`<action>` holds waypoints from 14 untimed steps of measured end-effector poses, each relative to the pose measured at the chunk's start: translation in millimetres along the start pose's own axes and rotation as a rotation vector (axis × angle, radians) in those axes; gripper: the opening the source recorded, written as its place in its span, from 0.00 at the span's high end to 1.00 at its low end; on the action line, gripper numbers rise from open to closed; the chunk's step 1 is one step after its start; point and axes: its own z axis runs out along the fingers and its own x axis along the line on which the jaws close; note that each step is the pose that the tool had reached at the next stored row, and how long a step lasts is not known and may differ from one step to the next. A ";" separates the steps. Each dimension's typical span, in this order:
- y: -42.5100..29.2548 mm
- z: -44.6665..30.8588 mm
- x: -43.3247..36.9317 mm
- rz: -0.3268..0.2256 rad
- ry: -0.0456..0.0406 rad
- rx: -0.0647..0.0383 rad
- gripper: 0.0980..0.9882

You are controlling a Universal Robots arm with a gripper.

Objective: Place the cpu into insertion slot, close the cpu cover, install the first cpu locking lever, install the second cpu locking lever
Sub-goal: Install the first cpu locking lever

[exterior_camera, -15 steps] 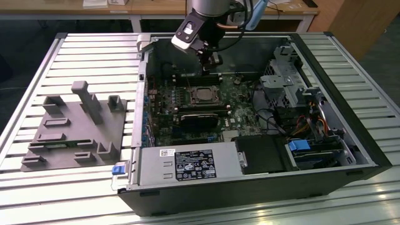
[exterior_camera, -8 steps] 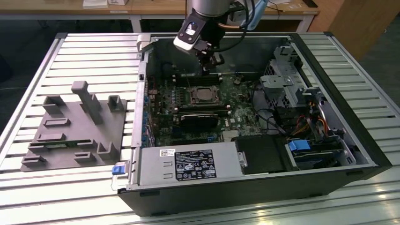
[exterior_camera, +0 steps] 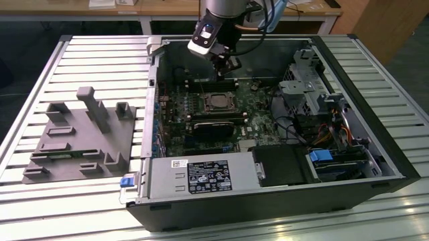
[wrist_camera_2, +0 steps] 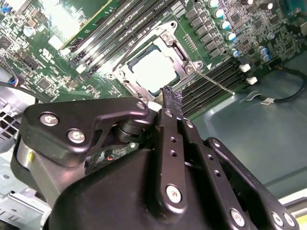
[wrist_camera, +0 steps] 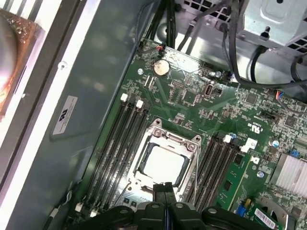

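CPU (wrist_camera: pixel 160 163) sits in the insertion slot (wrist_camera: pixel 136 182) at mid-motherboard (wrist_camera: pixel 192 96), with the cpu cover (wrist_camera: pixel 173 140) judged down over it. Levers appear outstanding. Gripper (wrist_camera: pixel 165 186), fingers pressed together and empty, hovers at the socket's edge. The second wrist view adds a thin locking lever (wrist_camera_2: pixel 216 82) angled out across the memory slots (wrist_camera_2: pixel 211 93), apparently unlatched.
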 end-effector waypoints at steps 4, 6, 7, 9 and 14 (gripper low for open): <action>0.0 0.0 0.0 -0.025 0.0004 0.001 0.99; 0.0 0.0 0.0 -0.039 0.0007 0.001 0.99; 0.0 0.0 0.0 -0.048 0.0008 0.001 0.99; 0.0 0.0 0.0 -0.067 0.0012 0.002 0.99; 0.0 0.0 0.0 -0.104 0.0017 0.003 0.99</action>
